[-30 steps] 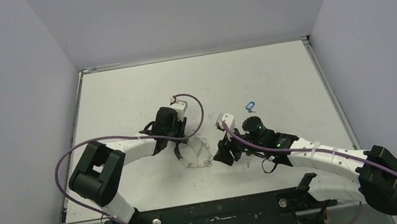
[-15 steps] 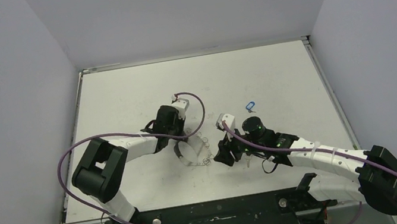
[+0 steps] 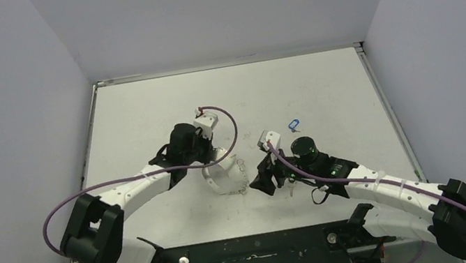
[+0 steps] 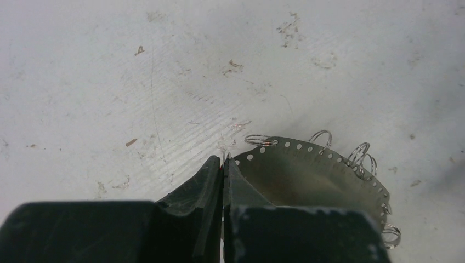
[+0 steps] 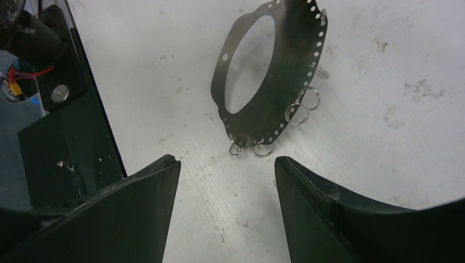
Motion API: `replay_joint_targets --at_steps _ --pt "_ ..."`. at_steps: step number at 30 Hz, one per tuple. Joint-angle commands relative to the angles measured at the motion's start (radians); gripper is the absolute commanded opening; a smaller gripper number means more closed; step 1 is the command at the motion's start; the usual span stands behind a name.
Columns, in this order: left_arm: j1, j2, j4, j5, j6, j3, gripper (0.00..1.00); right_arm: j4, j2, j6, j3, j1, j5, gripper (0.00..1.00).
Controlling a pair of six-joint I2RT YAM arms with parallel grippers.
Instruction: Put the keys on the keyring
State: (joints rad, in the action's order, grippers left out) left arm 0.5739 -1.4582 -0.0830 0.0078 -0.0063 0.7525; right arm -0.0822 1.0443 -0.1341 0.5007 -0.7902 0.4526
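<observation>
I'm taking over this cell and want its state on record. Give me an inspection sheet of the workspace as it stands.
Surface: white table, scuffed, with brown flecks.
Job's things: keyring tilted, one edge raised, no key seen on its wire loops; blue-headed key lying apart on the table, beyond the right arm; dark-headed key not made out.
Clutter: nothing seen beyond the flecks.
Grippers: left claw shut on the keyring's rim; right claw open, empty, short of the keyring.
Cables: purple cables loop along both arms.
Surroundings: plain pale walls on three sides.
</observation>
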Motion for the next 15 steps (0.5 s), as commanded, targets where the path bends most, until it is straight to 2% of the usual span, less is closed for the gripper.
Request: replay_joint_targets --at_steps 1,8,13,15 --pt "0.000 0.152 0.042 0.130 0.057 -0.024 0.00 -0.122 -0.090 0.063 -0.021 0.011 0.001 0.66" --pt "0.009 0.389 0.036 0.346 0.091 -0.110 0.00 -0.130 -0.129 0.167 0.011 0.019 0.022 0.70" --pt "0.033 0.534 -0.046 0.494 0.124 -0.191 0.00 -0.161 -0.095 0.205 0.040 0.025 0.093 0.70" --pt "0.038 0.562 -0.074 0.510 0.119 -0.209 0.00 -0.182 -0.070 0.201 0.051 0.026 0.136 0.69"
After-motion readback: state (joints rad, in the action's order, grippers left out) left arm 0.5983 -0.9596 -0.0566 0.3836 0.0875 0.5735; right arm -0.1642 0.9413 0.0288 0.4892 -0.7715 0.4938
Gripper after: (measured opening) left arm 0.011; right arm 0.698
